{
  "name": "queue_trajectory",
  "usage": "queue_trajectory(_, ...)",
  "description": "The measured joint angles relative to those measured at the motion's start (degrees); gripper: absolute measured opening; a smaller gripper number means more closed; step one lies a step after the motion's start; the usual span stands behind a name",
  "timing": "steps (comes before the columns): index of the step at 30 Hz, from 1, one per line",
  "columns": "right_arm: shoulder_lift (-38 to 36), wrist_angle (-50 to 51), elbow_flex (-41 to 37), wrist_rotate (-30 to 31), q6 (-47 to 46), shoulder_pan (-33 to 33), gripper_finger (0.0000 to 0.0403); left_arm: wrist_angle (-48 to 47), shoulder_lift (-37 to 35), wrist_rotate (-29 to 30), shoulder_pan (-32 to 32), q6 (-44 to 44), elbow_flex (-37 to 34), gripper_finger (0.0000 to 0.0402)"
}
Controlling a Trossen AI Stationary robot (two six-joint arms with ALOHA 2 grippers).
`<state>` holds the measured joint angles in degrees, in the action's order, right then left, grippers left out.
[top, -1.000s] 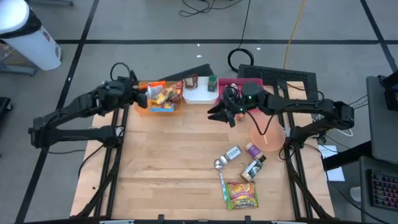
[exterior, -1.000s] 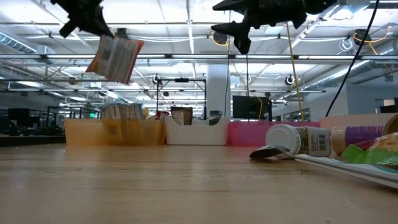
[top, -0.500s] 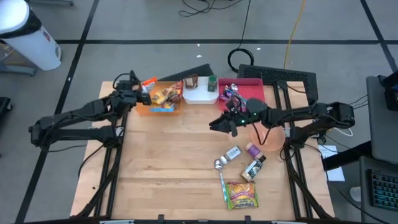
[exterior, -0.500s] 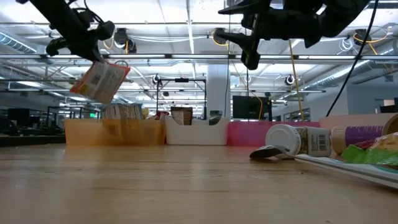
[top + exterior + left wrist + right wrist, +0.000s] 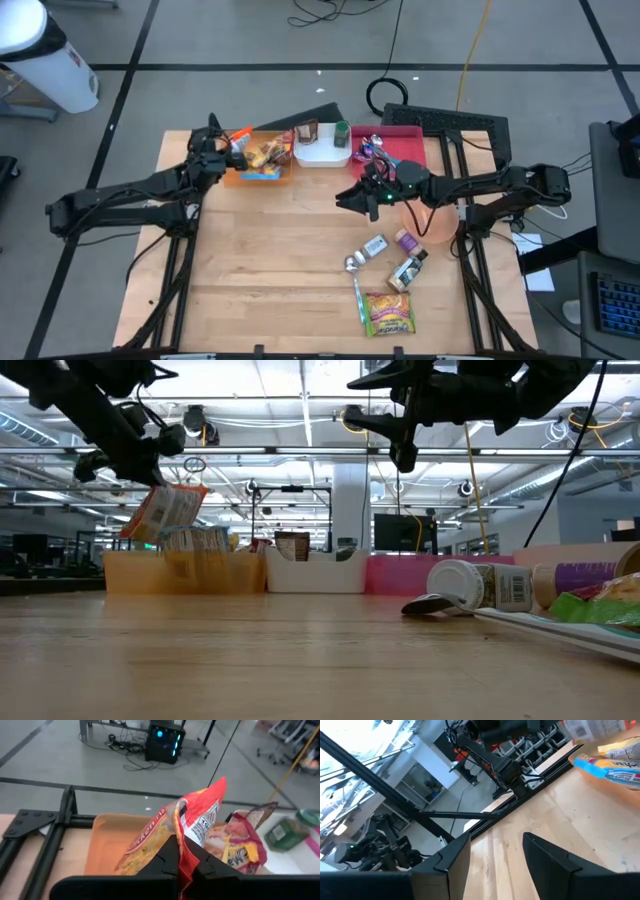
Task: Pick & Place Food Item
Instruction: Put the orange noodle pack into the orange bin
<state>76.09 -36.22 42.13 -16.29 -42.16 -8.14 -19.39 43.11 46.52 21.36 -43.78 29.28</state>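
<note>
Since the earlier frame the left hand [image 5: 222,152] has carried its noodle packet [image 5: 163,512] lower and further over the orange bin [image 5: 262,176] at the tabletop's far edge; the right arm has swung out from the far edge toward the middle. The left hand is clamped on the packet's top edge, so the packet hangs below it, long axis tilted, just above the bin's outer end and the packets already inside. The right hand [image 5: 356,198] hovers mid-tabletop, fingers apart and empty. What remains, I judge, is a short drop straight down.
</note>
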Motion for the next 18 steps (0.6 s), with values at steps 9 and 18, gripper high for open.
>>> queue_trajectory(9,0.0,1.95,0.0,1.53,1.07,-0.11,0.0171,14.48,0.0,0.02,3.21,-0.77,-8.32,0.0004)
queue_trajectory(18,0.0,1.86,0.0,1.51,1.5,-1.42,0.0171,23.86,3.03,-2.89,6.2,-2.72,-13.49,0.0008)
